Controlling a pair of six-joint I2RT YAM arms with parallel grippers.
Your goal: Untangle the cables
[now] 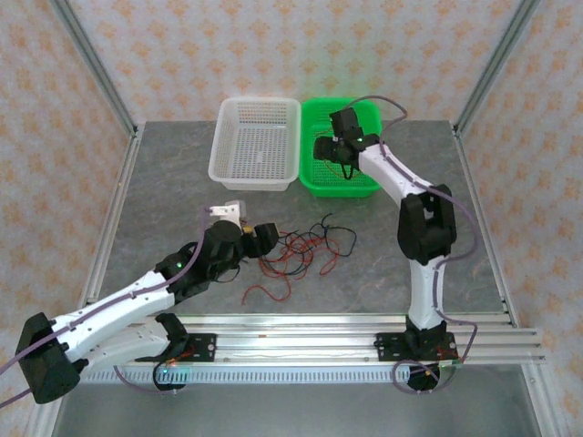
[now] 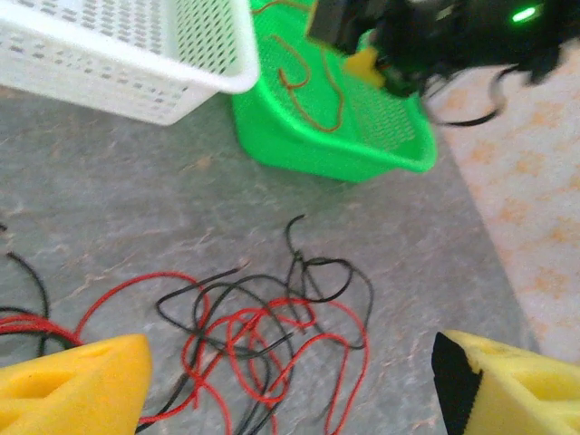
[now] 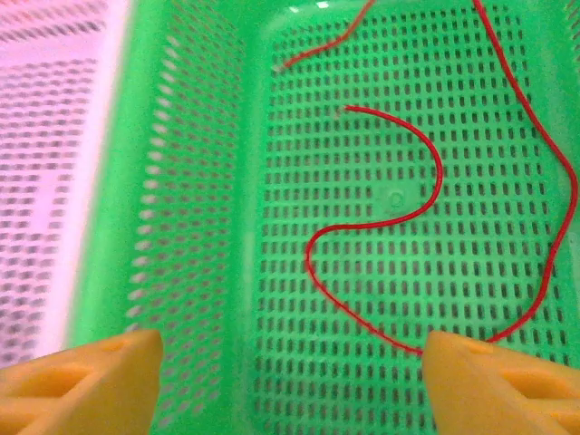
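Red and black cables (image 2: pixel 263 335) lie knotted on the grey surface (image 2: pixel 109 199). They are thin, limp and light, so a pulled loop may drag its neighbours; pinch a loose outer end. Your left claw (image 2: pixel 290 372) hangs over them, jaws wide and empty. Your right claw (image 3: pixel 290 362), likewise wide, hovers above the green basket (image 3: pixel 208 227), where one red strand (image 3: pixel 440 172) lies free.

place: robot lab booth | cues: aluminium rail (image 1: pixel 301 339), patterned enclosure walls (image 1: pixel 301 45)

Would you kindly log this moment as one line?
left gripper: open by tangled cables; right gripper: open over green basket; red cable inside
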